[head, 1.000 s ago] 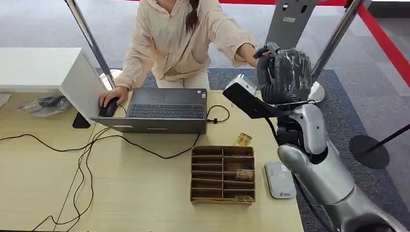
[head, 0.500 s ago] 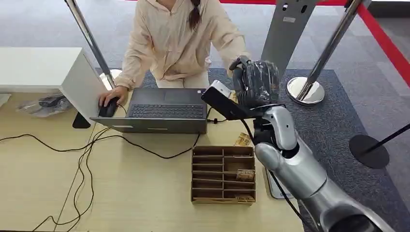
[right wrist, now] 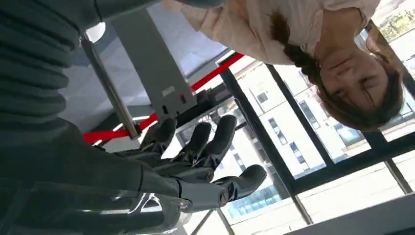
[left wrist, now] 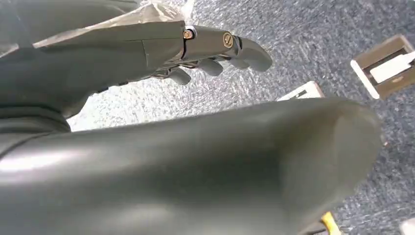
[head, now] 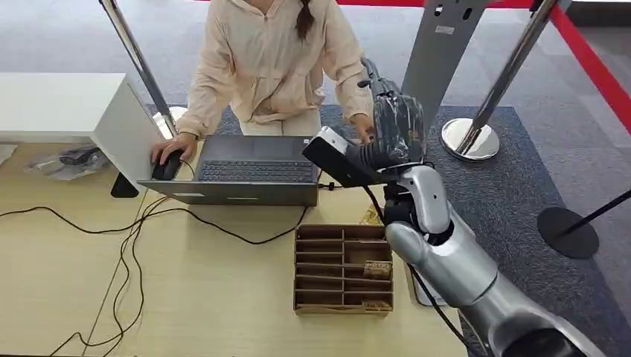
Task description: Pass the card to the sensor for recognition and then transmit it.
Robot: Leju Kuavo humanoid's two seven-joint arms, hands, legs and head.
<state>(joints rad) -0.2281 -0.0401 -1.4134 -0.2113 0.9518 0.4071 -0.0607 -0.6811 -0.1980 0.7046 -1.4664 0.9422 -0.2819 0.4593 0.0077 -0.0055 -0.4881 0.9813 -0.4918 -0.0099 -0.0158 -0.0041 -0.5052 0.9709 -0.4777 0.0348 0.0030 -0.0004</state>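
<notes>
Plastic-wrapped right hand (head: 394,123) raised, dark fingers (right wrist: 205,142) spread, holding nothing.

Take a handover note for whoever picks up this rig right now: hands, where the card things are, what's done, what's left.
Right hand: raised toward the person, fingers spread, holding nothing.
Left hand: hanging over the carpet, holding nothing.
Things: the cardboard organiser is on the table, with cards in its right compartments. The sensor is beside it, mostly hidden by the right arm.
Done: cannot tell whether a card was scanned or handed over.
Left: confirm that. If not, take a card, scan it and pass it on.
</notes>
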